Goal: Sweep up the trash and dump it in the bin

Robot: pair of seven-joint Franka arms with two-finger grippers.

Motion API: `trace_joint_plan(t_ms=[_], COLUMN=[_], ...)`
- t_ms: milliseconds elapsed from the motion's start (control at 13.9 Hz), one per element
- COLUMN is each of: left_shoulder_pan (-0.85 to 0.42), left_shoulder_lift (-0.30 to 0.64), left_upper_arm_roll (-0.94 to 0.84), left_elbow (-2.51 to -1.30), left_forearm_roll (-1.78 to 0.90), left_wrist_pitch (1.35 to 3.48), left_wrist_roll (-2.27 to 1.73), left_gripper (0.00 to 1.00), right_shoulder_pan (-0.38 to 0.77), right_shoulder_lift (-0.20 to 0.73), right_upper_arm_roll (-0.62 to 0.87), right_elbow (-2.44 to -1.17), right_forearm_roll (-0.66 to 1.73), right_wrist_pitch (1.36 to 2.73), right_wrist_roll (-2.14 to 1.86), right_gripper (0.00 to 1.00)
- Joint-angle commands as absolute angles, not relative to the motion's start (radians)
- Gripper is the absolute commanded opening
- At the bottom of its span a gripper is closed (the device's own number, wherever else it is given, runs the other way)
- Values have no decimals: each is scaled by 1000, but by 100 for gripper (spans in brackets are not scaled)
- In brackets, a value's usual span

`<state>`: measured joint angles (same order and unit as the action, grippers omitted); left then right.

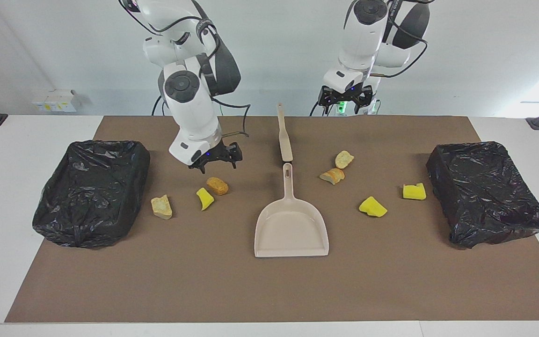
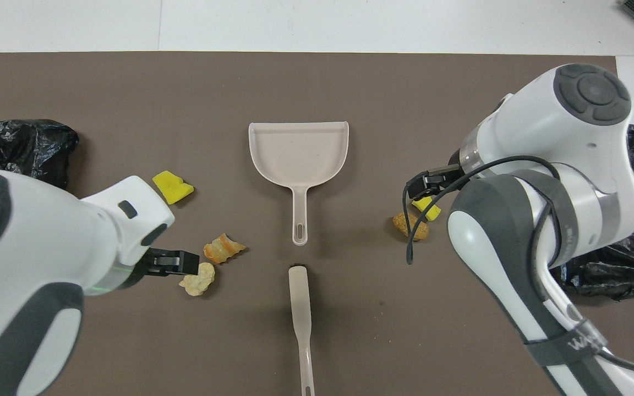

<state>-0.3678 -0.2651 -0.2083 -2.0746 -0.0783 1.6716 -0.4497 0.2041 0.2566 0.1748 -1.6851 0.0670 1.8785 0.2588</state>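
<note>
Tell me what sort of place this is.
Likely a robotics lab test bench: a brown mat on a white table, staged trash chunks, a dustpan, and lined bins at each end.

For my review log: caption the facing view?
Both grippers, left and right, hover empty; trash scattered around the dustpan.

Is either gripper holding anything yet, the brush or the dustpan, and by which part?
Nothing is held. The right gripper hangs open over the mat, the left gripper open in the air; the brush and dustpan lie untouched.
</note>
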Motion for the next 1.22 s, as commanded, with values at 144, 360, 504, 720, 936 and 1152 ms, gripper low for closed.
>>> trace_joint_plan(t_ms=[144, 360, 504, 720, 936, 1152], left_shoulder_pan=[-521, -606, -679, -779, -816, -828], left_shoulder_lift=[-347, -341, -328, -282, -242, -206], left_upper_arm_roll=[-189, -189, -189, -189, -189, -190], left_elbow=[-2255, -2339, -2388, -2431, -2444, -2445], left_forearm_roll=[-118, -127, -132, -132, -133, -144], left_wrist_pitch=[1813, 1906, 1989, 2103, 2149, 2195], left_wrist_roll=[-608, -630, -685, -830, -853, -890], left_gripper=[100, 100, 100, 100, 100, 100], right_shoulder_pan=[307, 330, 362, 383, 411, 440], right_shoulder_lift=[350, 368, 394, 420, 446, 472], right_upper_arm_roll=[173, 173, 173, 175, 175, 173], right_elbow=[-1620, -1618, -1615, -1617, -1615, -1606], right_forearm_roll=[72, 74, 71, 87, 109, 110], right_wrist_pitch=[1957, 1985, 1990, 2049, 2054, 2074], right_wrist_roll=[452, 494, 520, 589, 597, 615], right_gripper=[100, 100, 100, 100, 100, 100])
